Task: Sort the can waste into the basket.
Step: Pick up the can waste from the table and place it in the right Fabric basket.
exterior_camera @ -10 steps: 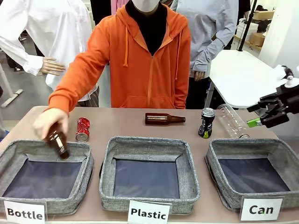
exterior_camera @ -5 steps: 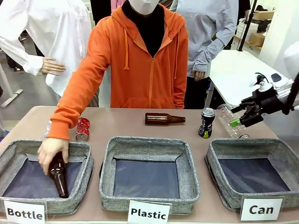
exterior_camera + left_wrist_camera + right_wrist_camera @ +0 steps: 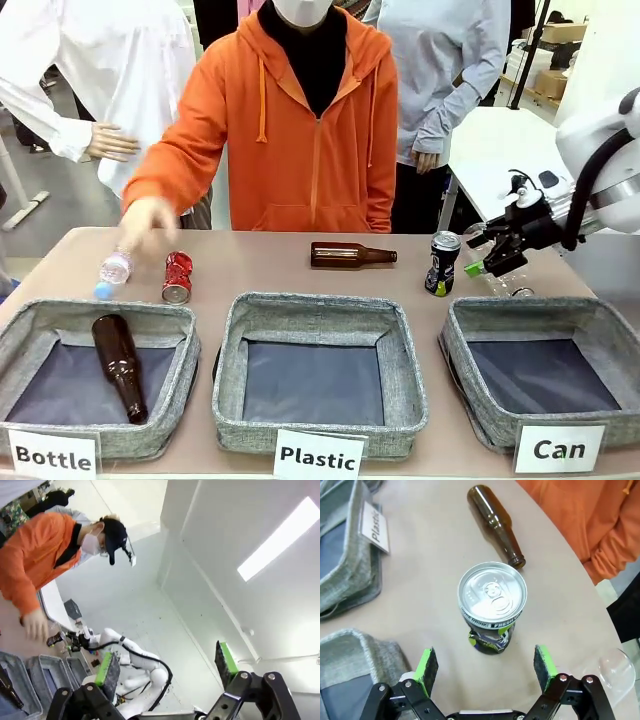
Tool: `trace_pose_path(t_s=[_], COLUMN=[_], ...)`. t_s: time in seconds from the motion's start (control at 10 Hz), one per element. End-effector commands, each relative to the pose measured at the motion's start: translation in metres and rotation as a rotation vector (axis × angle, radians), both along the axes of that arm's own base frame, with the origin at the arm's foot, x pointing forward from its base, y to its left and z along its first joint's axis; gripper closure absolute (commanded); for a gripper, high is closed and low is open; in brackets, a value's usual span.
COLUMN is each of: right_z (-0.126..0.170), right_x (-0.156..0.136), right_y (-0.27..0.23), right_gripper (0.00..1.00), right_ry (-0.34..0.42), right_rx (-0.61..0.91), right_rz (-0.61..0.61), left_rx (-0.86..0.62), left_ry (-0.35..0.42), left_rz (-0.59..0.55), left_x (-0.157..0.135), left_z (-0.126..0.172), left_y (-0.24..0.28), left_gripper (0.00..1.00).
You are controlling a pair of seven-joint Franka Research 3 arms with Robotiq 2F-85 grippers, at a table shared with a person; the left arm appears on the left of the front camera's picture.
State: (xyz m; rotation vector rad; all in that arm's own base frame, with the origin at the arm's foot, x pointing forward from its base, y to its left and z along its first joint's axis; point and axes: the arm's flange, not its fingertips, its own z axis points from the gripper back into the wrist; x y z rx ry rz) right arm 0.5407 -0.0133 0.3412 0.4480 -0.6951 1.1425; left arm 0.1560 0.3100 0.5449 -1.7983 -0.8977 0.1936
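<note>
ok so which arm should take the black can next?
Right. The right gripper is open and aimed at the upright black can close by, near the Can basket. The left gripper points up at the ceiling.

Black can [image 3: 492, 596] upright, fingers [image 3: 426, 664] spread nearby

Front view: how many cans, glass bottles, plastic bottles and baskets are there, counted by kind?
Cans: 2
Brown glass bottles: 2
Clear plastic bottles: 2
Baskets: 3
Total: 9
</note>
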Motion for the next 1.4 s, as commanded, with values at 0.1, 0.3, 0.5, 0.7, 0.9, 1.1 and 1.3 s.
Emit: trace_pose_path(t_s=[0.1, 0.3, 0.5, 0.7, 0.9, 1.1, 1.3], right_z=[-0.014, -0.019, -0.025, -0.031, -0.035, -0.040, -0.039], right_x=[0.022, 0.032, 0.035, 0.038, 0.041, 0.042, 0.043], right_y=[0.004, 0.009, 0.014, 0.021, 0.026, 0.028, 0.028], right_gripper=[0.00, 0.00, 0.00, 0.00, 0.00, 0.00, 0.39], right_ry=[-0.012, 0.008, 0.057, 0.070, 0.076, 0.102, 0.136], right_rx=[0.054, 0.072, 0.065, 0.063, 0.093, 0.125, 0.144], right_rz=[-0.025, -0.029, 0.011, 0.017, 0.035, 0.042, 0.053], left_rx=[0.121, 0.256, 0.311, 0.423, 0.323, 0.323, 0.323], left_ry=[0.089, 0.188, 0.285, 0.365, 0.312, 0.312, 0.312], left_rz=[-0.119, -0.226, -0.331, -0.355, -0.339, -0.339, -0.339], left_x=[0.038, 0.078, 0.102, 0.116, 0.124, 0.124, 0.124], left_z=[-0.016, -0.043, -0.086, -0.130, -0.080, -0.080, -0.080], left_y=[-0.070, -0.144, -0.206, -0.252, -0.191, -0.191, -0.191], left_gripper=[0.00, 0.00, 0.00, 0.00, 0.00, 0.00, 0.00])
